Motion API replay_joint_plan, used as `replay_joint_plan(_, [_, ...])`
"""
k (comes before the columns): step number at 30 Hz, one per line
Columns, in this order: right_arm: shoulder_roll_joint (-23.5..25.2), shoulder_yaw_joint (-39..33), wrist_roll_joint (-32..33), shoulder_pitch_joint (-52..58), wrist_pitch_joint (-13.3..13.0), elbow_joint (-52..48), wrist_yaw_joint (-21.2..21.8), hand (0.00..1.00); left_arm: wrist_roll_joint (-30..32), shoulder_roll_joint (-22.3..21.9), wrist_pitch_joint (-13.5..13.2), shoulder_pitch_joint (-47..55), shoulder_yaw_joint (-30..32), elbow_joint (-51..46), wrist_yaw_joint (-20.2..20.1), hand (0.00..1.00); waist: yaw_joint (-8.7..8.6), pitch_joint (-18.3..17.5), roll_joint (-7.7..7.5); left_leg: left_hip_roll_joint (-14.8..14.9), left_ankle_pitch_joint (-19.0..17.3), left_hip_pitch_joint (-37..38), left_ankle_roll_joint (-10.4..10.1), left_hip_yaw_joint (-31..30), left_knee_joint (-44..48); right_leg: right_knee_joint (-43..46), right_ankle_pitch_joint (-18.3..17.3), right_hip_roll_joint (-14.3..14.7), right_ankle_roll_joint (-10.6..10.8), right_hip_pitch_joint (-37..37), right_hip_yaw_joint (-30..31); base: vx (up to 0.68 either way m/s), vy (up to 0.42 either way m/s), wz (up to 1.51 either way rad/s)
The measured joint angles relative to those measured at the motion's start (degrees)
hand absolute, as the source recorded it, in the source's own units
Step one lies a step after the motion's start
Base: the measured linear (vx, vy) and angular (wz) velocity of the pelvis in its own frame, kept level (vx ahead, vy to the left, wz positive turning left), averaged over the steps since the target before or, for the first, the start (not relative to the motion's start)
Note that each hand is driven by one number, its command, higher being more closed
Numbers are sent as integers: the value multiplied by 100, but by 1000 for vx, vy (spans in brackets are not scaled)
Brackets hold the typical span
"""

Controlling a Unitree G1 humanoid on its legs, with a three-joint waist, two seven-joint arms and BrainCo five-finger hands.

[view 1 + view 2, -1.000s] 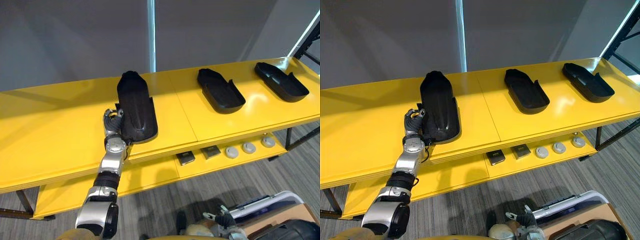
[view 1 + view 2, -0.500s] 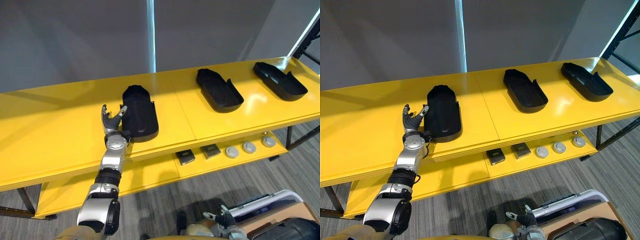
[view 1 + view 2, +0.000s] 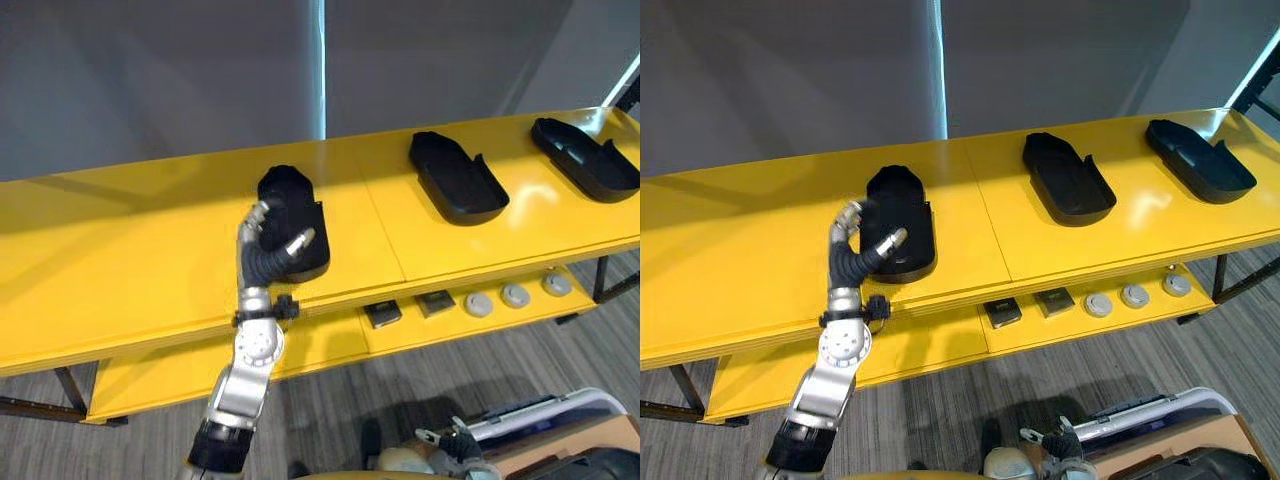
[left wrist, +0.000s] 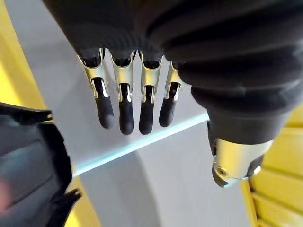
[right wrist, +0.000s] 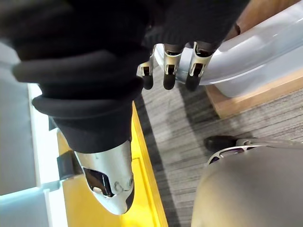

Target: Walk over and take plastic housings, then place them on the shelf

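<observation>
plastic housings (image 3: 458, 178) black | shelf (image 3: 120, 262) yellow | floor (image 3: 330, 405) grey, striped | wall (image 3: 150, 80) grey

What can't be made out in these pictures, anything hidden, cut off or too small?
Left housing: near left part hidden behind the left hand in both eye views; blurred and cut by the edge in the left wrist view.
Small parts on the lower shelf: too small to identify in the eye views.
Pale bin beside the right hand: cut off by the edge in the right wrist view, inside hidden.
</observation>
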Motion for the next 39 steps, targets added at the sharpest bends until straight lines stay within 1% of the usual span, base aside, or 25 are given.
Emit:
replay_joint_plan(2, [-7, 8, -1, -11, 1, 1, 1, 0, 76, 21, -47, 37, -93, 139, -101, 100, 1, 1, 5, 1, -5, -13, -8, -18, 4, -1, -24, 0, 28, -6, -6, -49, 0, 3])
replay_joint_plan(6, [-9, 14, -2, -36, 1, -1, -2, 0, 194, 16, -37, 9, -219, 704, -208, 100, -18, -14, 29, 9, -5, -12, -8, -17, -15, -5, -60, 6, 35, -10, -9, -33, -8, -2])
replay_joint_plan(9, [-26, 61, -4, -35, 6, -1, -9, 0, 254, -57, 86, -149, -255, 1219, -211, 100, -17, -15, 25, 11, -4, 9, -8, -17, -33, -11, -67, 9, 44, -12, -14, 0, 0, 0])
replay_joint_plan(15, [-32, 98, -9, -32, 19, -1, -13, 0, 405, -69, 355, -530, -220, 1752, -189, 100, -39, -27, 4, 8, 14, 48, 19, 53, -28, -20, -39, 10, 9, -25, 14, 24, 9, -3])
replay_joint_plan(20, [-22, 101, -10, -42, 22, -3, -12, 0, 414, -56, 468, -950, -104, 2007, -165, 100, -58, -30, -17, 10, 3, 39, 10, 142, -26, -23, -36, 21, 9, -77, 95, 6, 2, -9])
replay_joint_plan(22, [-14, 100, -10, -54, 21, -6, -11, 0, 414, -54, 525, -978, 7, 2010, -151, 100, -93, -31, -19, 12, -11, 42, -9, 216, -26, -23, -26, 33, 10, -111, 174, -16, -3, -19])
replay_joint_plan(23, [-8, 100, -10, -68, 23, -6, -10, 0, 414, -36, 560, -993, 73, 2019, -116, 100, -178, -30, -20, 13, -15, 43, -12, 223, -26, -25, -26, 35, 11, -113, 179, -19, -4, -7])
replay_joint_plan(28, [8, 99, -11, -73, 24, -15, -4, 0, 412, 23, 665, -1366, 136, 2360, -76, 100, -221, -26, -36, 21, -49, 43, -11, 293, 2, -31, -5, 45, -3, -128, 237, -41, -6, -7])
replay_joint_plan(32, [38, 98, -11, -74, 24, -59, -1, 0, 403, 30, 684, -1402, 330, 2370, -66, 100, -322, -23, -50, 39, -56, -1, -12, 382, 3, -29, 2, 74, -14, -210, 319, -42, -18, -12])
replay_joint_plan(39, [48, 96, -11, -74, 24, -59, -2, 0, 364, -24, 680, -1593, 317, 2516, -74, 100, -334, -23, -50, 77, -40, 3, 9, 366, 1, -14, 2, 111, -14, -199, 280, -2, -3, 0])
